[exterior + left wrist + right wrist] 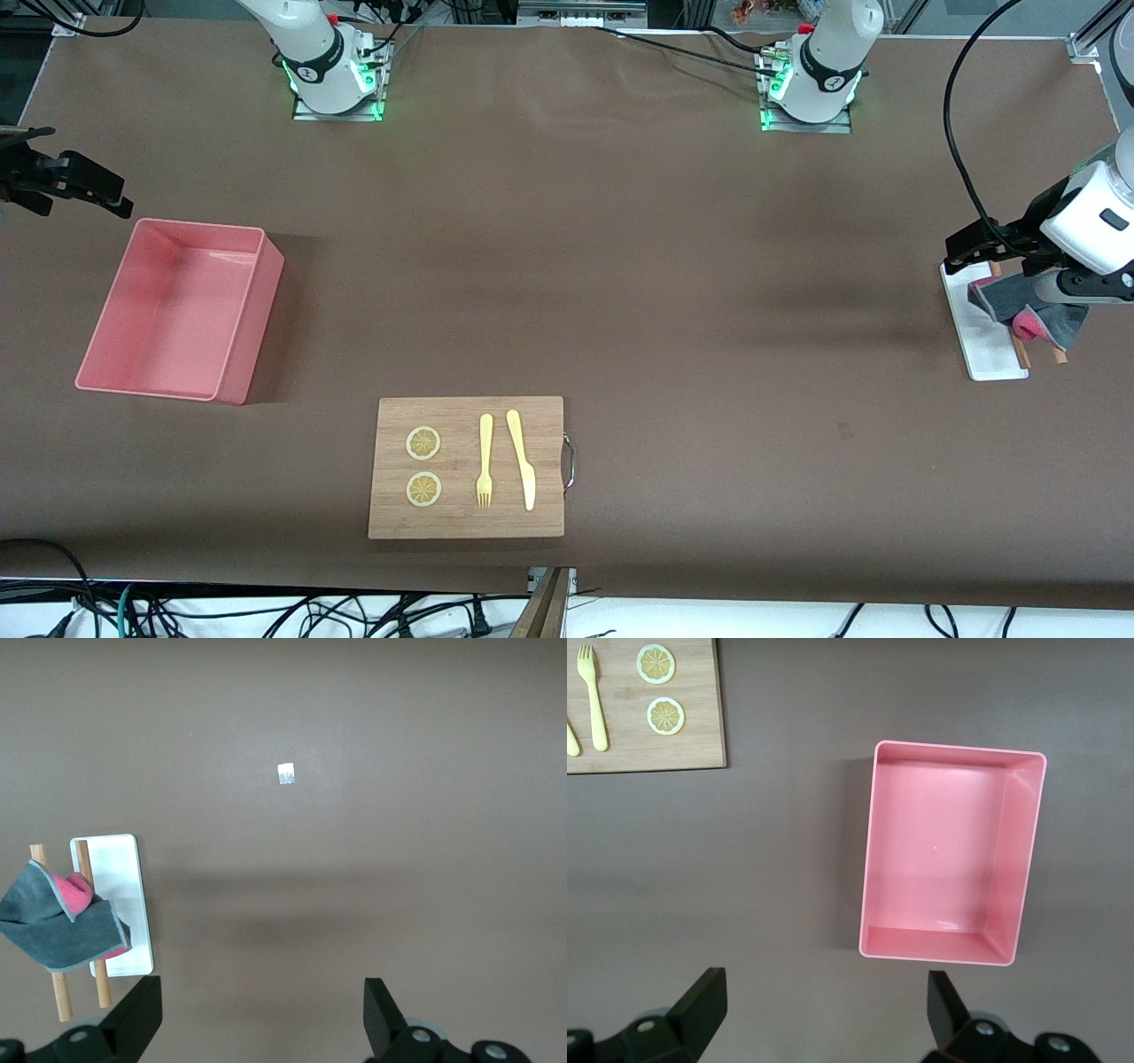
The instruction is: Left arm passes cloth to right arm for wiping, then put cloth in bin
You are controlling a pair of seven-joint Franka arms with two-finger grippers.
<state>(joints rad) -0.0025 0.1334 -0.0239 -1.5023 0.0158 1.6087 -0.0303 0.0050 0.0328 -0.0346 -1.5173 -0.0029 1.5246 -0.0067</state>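
Note:
The cloth [1028, 310], dark grey with a magenta-pink face showing, lies crumpled over two wooden rods on a flat white tray [979, 341] at the left arm's end of the table. My left gripper [970, 248] hangs open above the table beside that tray, holding nothing. In the left wrist view the cloth [62, 926] lies off to one side of the left gripper [261, 1028], with bare table between the fingers. The salmon-pink bin [182, 310] stands empty at the right arm's end. My right gripper [75, 190] hovers open beside the bin [952, 850], clear of it.
A wooden board [467, 467] with a metal handle lies near the table's front edge, carrying two lemon slices [423, 465], a yellow fork [485, 459] and a yellow knife [521, 456]. A small white tag [285, 773] sits on the brown table.

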